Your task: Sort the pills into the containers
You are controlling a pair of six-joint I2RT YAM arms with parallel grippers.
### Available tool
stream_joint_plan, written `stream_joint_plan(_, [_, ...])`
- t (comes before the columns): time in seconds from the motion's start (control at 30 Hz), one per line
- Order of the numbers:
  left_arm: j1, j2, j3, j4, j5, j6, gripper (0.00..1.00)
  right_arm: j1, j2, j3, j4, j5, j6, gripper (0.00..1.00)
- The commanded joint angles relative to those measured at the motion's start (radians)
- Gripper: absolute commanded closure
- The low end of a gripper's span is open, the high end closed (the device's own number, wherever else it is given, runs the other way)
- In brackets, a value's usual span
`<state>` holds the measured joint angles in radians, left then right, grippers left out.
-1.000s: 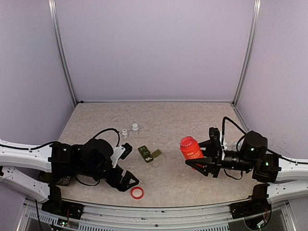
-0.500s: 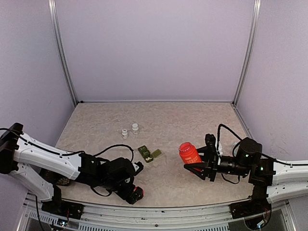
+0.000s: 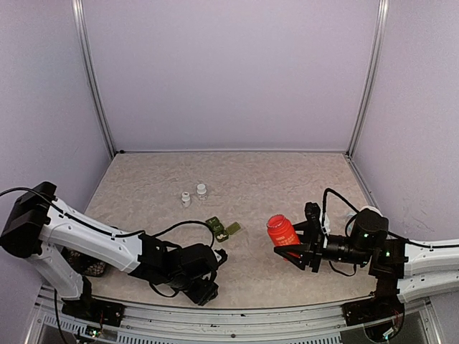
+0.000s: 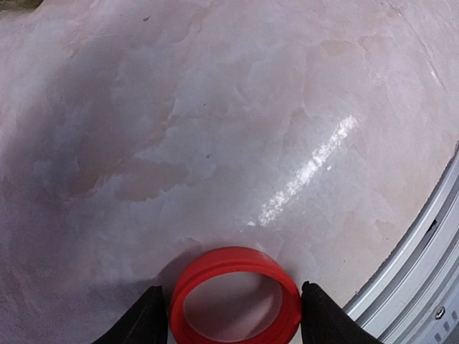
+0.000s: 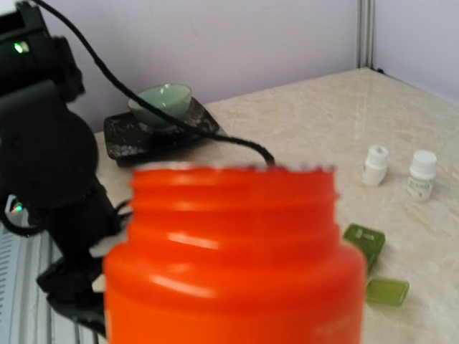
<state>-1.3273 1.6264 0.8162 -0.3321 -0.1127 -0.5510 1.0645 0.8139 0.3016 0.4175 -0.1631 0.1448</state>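
Left gripper farther right, astride red ring; right gripper tight on bottle; containers diagonal.

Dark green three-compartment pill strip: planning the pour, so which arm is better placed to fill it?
Right, probably. The right gripper holds the open orange-red plastic bottle near the dark green strip; the left gripper only straddles a red plastic ring cap.

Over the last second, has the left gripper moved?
Yes. In the top view, the left gripper has slid right and nearer the front rail, ending almost directly below the containers. Its fingers now flank the red ring.
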Motion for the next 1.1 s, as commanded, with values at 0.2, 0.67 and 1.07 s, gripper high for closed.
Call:
stream_joint_plan(0.2, [-0.011, 0.016, 0.07, 0.013, -0.019, 0.068, 0.69, 0.003, -0.003, -0.039, 0.075, 0.033, 0.018, 0.65])
stream_joint_plan(0.67, [-0.023, 0.261, 0.327, -0.211, -0.476, 0.134, 0.76, 0.003, -0.073, -0.078, 0.048, 0.07, 0.018, 0.66])
stream_joint_plan(1.07, [-0.087, 0.396, 0.443, -0.312, -0.61, 0.108, 0.64, 0.002, -0.113, -0.098, 0.031, 0.108, 0.021, 0.64])
